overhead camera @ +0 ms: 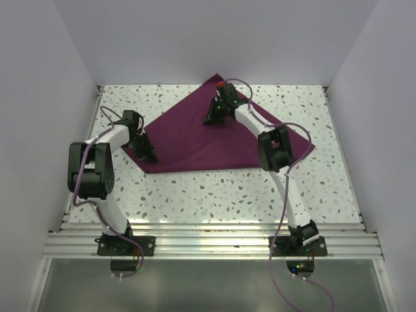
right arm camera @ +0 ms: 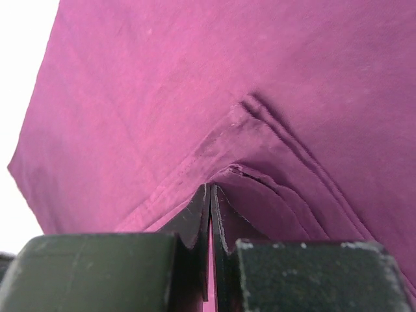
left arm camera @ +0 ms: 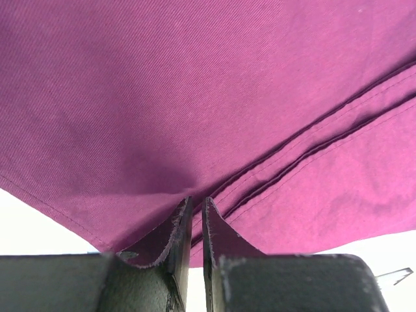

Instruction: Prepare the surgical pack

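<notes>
- Cloth [overhead camera: 208,140] of plum purple is lying spread on the speckled table [overhead camera: 227,188], with one corner pointing toward the far edge.
- The left gripper [overhead camera: 148,155] is sitting at the cloth's near-left corner. In its wrist view the fingers [left arm camera: 175,227] are standing at a narrow slit, over the hemmed fabric with nothing between their tips.
- The right gripper [overhead camera: 211,118] is bearing down near the far corner. Its fingers [right arm camera: 195,218] are pressing together on a puckered fold, and a sliver of purple is showing in the slit.
</notes>
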